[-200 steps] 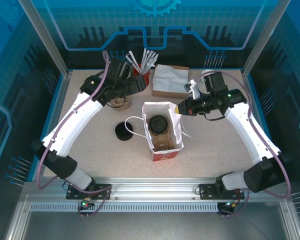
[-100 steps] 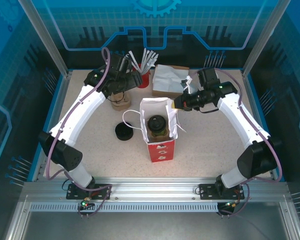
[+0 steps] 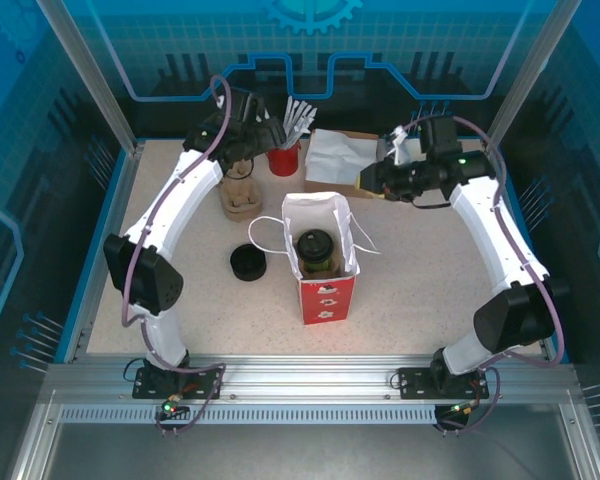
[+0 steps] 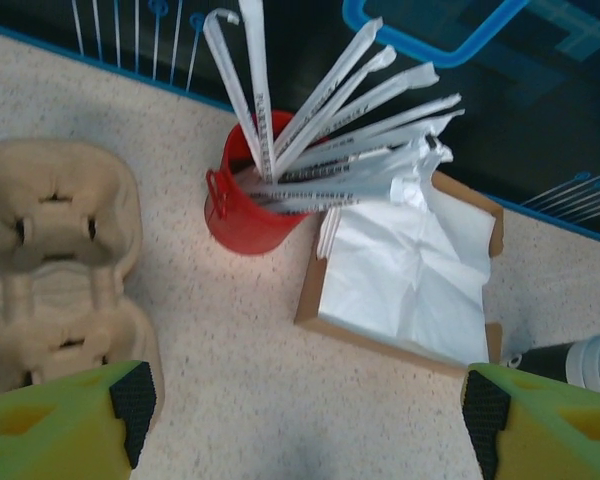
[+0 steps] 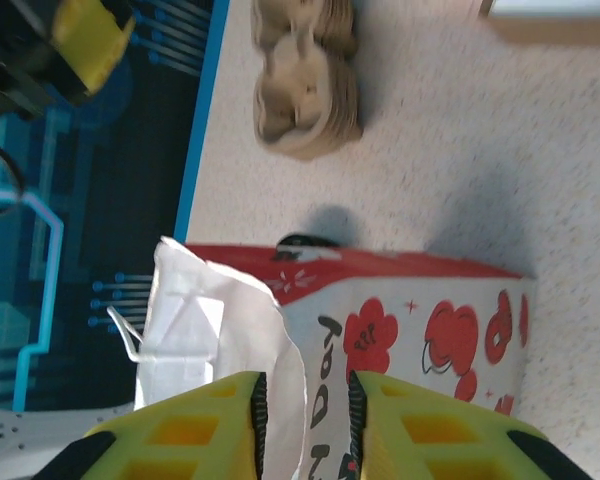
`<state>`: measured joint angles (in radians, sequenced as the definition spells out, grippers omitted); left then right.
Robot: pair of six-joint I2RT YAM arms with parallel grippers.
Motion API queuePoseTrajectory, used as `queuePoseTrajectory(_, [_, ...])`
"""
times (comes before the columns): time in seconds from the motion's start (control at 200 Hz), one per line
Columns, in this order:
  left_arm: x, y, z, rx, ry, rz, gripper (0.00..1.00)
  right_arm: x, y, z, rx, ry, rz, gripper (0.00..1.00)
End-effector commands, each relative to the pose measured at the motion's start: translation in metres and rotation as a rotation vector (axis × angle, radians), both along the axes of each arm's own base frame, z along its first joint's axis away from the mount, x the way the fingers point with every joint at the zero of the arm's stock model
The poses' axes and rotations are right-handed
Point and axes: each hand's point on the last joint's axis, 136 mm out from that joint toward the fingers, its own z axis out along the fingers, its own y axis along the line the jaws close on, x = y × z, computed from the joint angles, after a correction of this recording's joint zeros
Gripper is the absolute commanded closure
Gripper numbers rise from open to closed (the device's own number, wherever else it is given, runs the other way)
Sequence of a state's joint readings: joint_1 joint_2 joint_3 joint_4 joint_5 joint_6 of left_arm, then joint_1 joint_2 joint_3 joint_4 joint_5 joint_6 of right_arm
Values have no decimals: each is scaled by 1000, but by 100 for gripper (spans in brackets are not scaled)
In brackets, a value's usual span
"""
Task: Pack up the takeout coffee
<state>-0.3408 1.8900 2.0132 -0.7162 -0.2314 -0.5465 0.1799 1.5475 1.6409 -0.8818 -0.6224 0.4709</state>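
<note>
Top external view: red-and-white paper bag point(image 3: 325, 285) upright, mouth open, just ahead of and below right gripper point(image 3: 368, 180), not touching.
Takeout coffee point(image 3: 315, 250): standing inside the bag, black lid up; near right gripper, well apart from left gripper point(image 4: 305, 420).
Right gripper: jaws slightly parted, nothing gripped; in right wrist view, bag's white rim seen past the fingertips.
Left gripper: released, jaws wide, empty.
Red cup of wrapped straws point(image 4: 242, 205): ahead of left gripper.
Cup carrier point(image 4: 55, 270): just beside one left finger.
Napkin box point(image 4: 410, 275): ahead, toward the other finger.
</note>
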Motion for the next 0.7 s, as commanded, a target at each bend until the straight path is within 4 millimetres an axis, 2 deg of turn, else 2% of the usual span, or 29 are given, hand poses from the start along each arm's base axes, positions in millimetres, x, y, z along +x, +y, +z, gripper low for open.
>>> queuePoseTrajectory(0.0, [31,8,17,30,-98,-24,20,8,-19,29,-12,-72,-68,68])
queuePoseTrajectory(0.155, [56,3,8,31,-103,-56,20,15,-37,57,8,-130,-167,67])
queuePoseTrajectory(0.28, [70,-7,-4,21,-100,-89,22,23,-47,66,29,-124,-231,67])
queuePoseTrajectory(0.345, [74,-12,-10,2,-91,-99,24,25,-46,72,54,-136,-219,67])
queuePoseTrajectory(0.57, [77,-30,-29,-52,-53,-160,26,22,-47,75,49,-142,-209,67])
queuePoseTrajectory(0.695, [80,-22,-26,-27,-66,-120,26,12,-44,74,51,-130,-184,67])
